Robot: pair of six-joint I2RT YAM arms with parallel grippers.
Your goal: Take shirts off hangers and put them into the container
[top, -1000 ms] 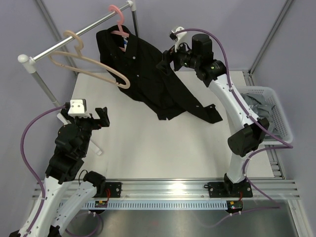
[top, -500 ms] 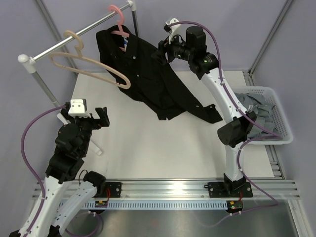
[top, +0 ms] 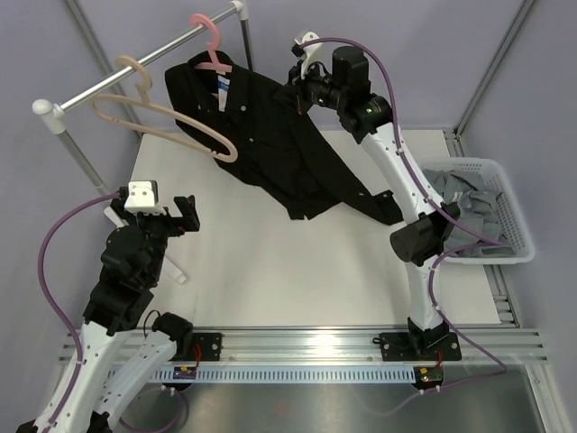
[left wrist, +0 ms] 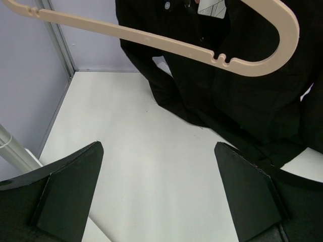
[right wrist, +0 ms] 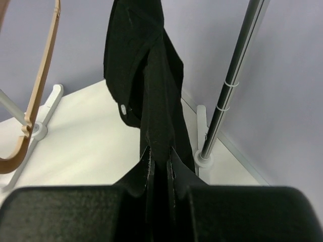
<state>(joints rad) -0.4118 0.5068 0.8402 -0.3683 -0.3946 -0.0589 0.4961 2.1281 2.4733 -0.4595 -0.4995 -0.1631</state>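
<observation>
A black shirt (top: 270, 144) hangs on a pink hanger (top: 209, 41) from the metal rail, its hem trailing onto the table. My right gripper (top: 296, 90) is high at the shirt's right shoulder, shut on a fold of the black cloth (right wrist: 159, 126). A beige hanger (top: 162, 117) hangs bare on the rail to the left. A grey shirt (top: 464, 203) lies in the white container (top: 518, 225) at the right. Low on the left, my left gripper (top: 185, 216) stands open and holds nothing. From its wrist view I see the beige hanger (left wrist: 202, 50) and the black shirt (left wrist: 242, 116) ahead.
The metal rail (top: 135, 72) runs diagonally across the back left. Its upright post (right wrist: 232, 85) stands just left of my right gripper, its white foot on the table. The other white foot of the rail (top: 176, 271) lies near my left arm.
My right gripper moved up and to the left onto the shirt's shoulder and closed on the cloth. The shirt and the pink hanger shifted left along the rail. The left arm stayed still.
</observation>
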